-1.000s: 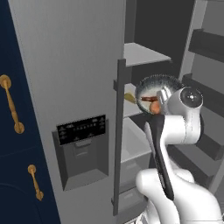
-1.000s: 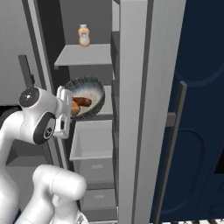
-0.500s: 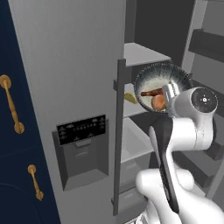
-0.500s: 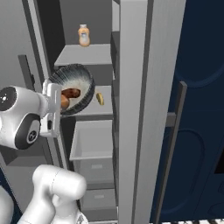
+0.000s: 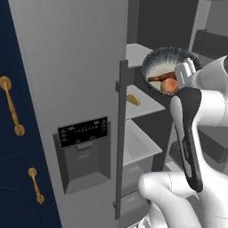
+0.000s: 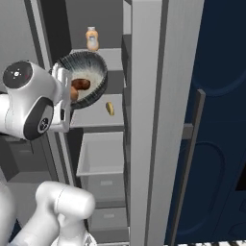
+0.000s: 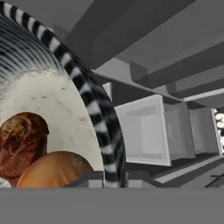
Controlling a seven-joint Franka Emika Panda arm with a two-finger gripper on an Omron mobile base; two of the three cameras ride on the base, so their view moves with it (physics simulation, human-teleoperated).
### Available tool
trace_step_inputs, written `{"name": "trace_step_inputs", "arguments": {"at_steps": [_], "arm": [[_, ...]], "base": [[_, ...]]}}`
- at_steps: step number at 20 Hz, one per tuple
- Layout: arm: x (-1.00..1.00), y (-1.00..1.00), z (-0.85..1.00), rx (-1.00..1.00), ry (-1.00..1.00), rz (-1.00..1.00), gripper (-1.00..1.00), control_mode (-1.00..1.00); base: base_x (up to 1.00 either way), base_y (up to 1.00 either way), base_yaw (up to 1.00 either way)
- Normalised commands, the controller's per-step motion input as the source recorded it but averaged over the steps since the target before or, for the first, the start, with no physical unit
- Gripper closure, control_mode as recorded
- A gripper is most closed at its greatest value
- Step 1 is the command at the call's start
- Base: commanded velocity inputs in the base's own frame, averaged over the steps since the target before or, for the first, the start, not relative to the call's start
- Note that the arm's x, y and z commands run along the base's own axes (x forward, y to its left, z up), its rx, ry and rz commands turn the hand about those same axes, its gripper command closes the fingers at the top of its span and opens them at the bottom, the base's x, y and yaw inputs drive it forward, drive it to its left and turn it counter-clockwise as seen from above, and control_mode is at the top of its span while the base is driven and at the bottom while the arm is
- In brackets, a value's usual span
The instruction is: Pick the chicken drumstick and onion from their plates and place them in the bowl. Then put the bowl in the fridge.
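Inside fridge point(image 5: 89, 67) — tool point(image 6: 63, 96) clamped on bowl point(image 6: 93, 72) rim (drumstick point(image 7: 19, 142), onion point(image 7: 57, 170) inside).

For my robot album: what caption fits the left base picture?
Gripper holds the tilted bowl, drumstick and onion inside, at the open fridge.

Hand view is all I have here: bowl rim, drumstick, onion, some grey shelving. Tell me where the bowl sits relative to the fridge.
Observer: The bowl is held up in front of the open fridge, tipped on its side with its mouth facing the base cameras.
Operator: Confirm the grip.
Observer: The gripper is shut on the bowl's rim; the chicken drumstick and onion lie inside, against the lower wall.
Operator: Report what's on the shelves.
Observer: A small yellow item lies on the shelf just below the bowl, and an orange bottle stands at the back of the shelf above.
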Motion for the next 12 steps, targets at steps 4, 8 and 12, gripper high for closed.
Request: {"name": "trace_step_inputs", "arguments": {"at_steps": [4,8,12], "arm": [[0.62,-0.01,0.01,-0.05,-0.10,0.15,1.00,-1.00],[0.67,-0.18,0.08,-0.01,0.00,0.01,1.00,-1.00],[0.54,-0.14,0.26,0.00,0.00,0.00,1.00,-1.00]], "base": [[0.00,0.00,0.00],[0.00,0.00,0.00],[0.00,0.00,0.00]]}}
